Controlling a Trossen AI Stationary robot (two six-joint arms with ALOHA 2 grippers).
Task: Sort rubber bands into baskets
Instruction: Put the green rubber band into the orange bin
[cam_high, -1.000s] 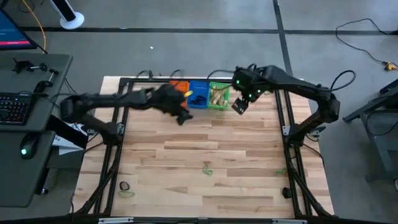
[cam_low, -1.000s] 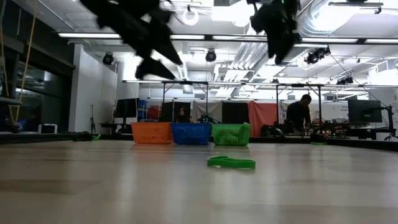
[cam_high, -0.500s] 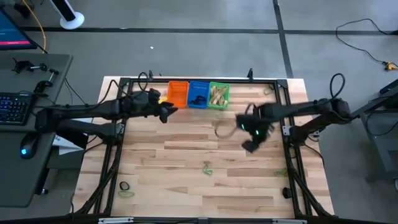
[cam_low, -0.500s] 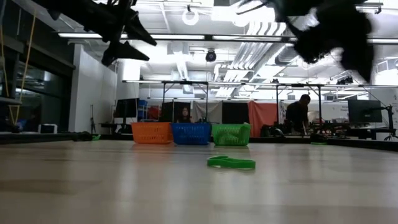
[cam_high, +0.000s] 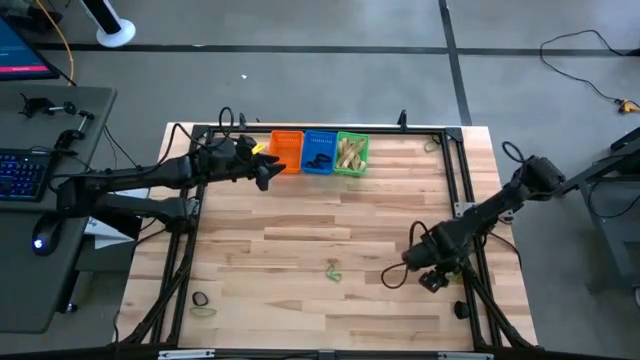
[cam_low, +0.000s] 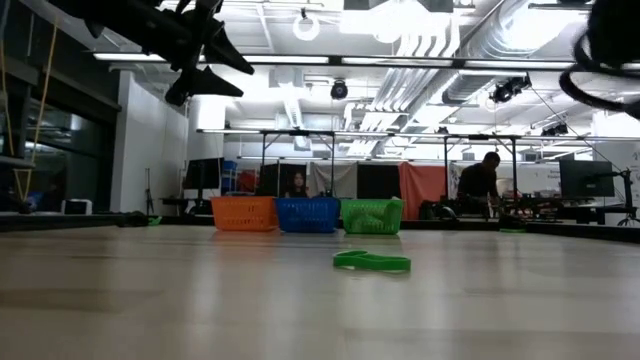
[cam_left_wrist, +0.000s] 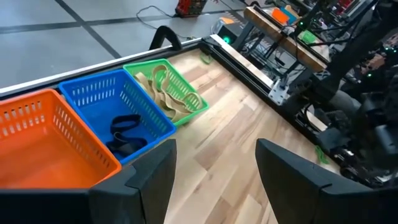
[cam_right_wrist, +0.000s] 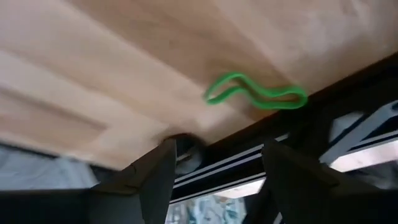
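The right gripper (cam_high: 432, 277) hangs low over the table's right edge, near the frame rail, with its two fingers spread and nothing between them. In its wrist view a green rubber band (cam_right_wrist: 255, 93) lies flat on the wooden table (cam_high: 300, 240) just ahead of the fingers, close beside the dark rail at the table's edge. The left gripper (cam_high: 266, 172) waits above the back of the table, just beside the orange basket (cam_high: 287, 152); its fingers are also spread and empty.

The three baskets stand in a row at the back edge: the orange one, the blue basket (cam_high: 319, 151) holding black bands, and the green basket (cam_high: 351, 152) holding tan ones. More bands remain loose: a green one (cam_high: 332, 270) near the table's middle and a pair, black and green (cam_high: 201, 304), at the front left corner.

The step in hand looks like a pick of the green band by the rail. To do it well, the right gripper should come down squarely over the loop so that one finger lands inside or across the strand, keep clear of the rail, and close fully, since the band is thin and lies flat. A shallow descent would likely miss it; dragging it toward the rail could wedge it there.
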